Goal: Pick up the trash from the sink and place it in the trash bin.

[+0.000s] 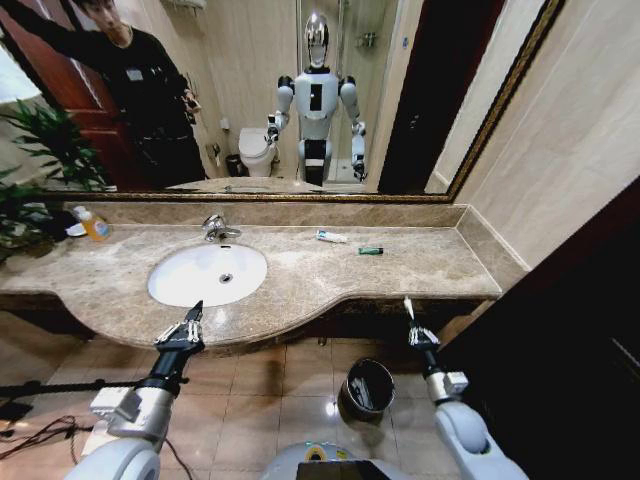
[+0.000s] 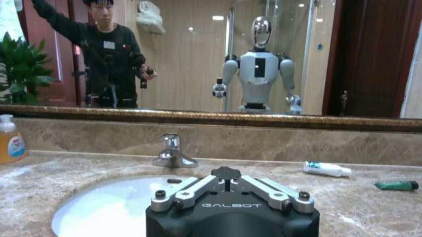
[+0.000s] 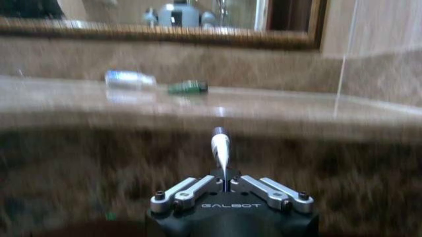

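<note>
The white oval sink (image 1: 180, 290) (image 2: 92, 212) is set into the marble counter, and its basin holds no litter that I can see. On the counter to its right lie two pieces of trash: a white-and-blue tube (image 1: 332, 237) (image 2: 326, 169) (image 3: 130, 78) and a small green packet (image 1: 370, 250) (image 2: 396, 185) (image 3: 188, 87). My right gripper (image 1: 414, 325) (image 3: 225, 178) is below the counter's front edge, shut on a small white tube (image 1: 408, 305) (image 3: 221, 147) that points upward. The trash bin (image 1: 367, 388) stands on the floor, lower and to the left of it. My left gripper (image 1: 190, 320) (image 2: 226, 174) hovers at the sink's front edge, shut and empty.
A chrome tap (image 1: 217, 229) (image 2: 173, 150) stands behind the basin. An orange-yellow soap bottle (image 1: 93, 224) (image 2: 10, 140) is at the far left beside a plant (image 1: 30, 190). A mirror backs the counter, and a dark wall (image 1: 560, 330) closes the right side.
</note>
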Controlling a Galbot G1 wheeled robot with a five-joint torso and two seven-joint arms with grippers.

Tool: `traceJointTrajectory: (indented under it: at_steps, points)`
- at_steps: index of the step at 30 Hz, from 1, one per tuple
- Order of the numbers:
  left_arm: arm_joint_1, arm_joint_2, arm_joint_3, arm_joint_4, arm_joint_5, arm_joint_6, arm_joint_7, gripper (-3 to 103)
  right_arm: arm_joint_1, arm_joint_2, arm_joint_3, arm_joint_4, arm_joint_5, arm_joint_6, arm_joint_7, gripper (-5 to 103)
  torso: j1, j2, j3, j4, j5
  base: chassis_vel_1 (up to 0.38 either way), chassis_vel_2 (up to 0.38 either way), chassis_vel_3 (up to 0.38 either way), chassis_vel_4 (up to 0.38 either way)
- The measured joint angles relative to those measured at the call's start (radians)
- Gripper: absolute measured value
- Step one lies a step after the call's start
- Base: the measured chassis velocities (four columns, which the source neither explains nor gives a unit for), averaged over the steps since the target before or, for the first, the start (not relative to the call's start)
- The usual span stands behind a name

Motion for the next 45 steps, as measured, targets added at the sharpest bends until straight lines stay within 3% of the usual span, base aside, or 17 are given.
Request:
traceJointTrajectory:
  at_steps: [6, 14, 21, 30, 42, 45]
  points:
    - [0.000, 0.000, 0.000, 0.000, 0.000, 0.000, 0.000, 0, 0.074, 0.008, -0.017, -0.247, -0.089, 0.083, -0.030, 1, 0.000, 0.000, 0.000, 0.0000, 0.0000, 0.000, 0.000, 0.000, 0.000]
    - [0.000, 0.000, 0.000, 0.000, 0.000, 0.000, 0.000, 0, 0.140, 0.032, -0.030, -0.444, -0.111, 0.101, -0.111, 1, 0.000, 0.000, 0.000, 0.0000, -0.0002, 0.000, 0.000, 0.000, 0.000]
    - [0.000, 0.000, 0.000, 0.000, 0.000, 0.000, 0.000, 0, 0.238, 0.089, -0.035, -0.678, -0.221, 0.156, -0.145, 1, 0.000, 0.000, 0.000, 0.0000, -0.0003, 0.000, 0.000, 0.000, 0.000]
    - [0.000, 0.000, 0.000, 0.000, 0.000, 0.000, 0.000, 0, 0.331, 0.166, -0.025, -0.825, -0.270, 0.112, -0.146, 1, 0.000, 0.000, 0.000, 0.0001, 0.0000, 0.000, 0.000, 0.000, 0.000]
    - [0.000, 0.000, 0.000, 0.000, 0.000, 0.000, 0.000, 0, 0.343, 0.186, -0.022, -0.844, -0.305, 0.070, -0.112, -2, 0.000, 0.000, 0.000, 0.0000, -0.0002, 0.000, 0.000, 0.000, 0.000]
    - [0.000, 0.000, 0.000, 0.000, 0.000, 0.000, 0.000, 0, 0.343, 0.184, -0.023, -0.849, -0.319, 0.079, -0.098, 7, 0.000, 0.000, 0.000, 0.0000, -0.0001, 0.000, 0.000, 0.000, 0.000]
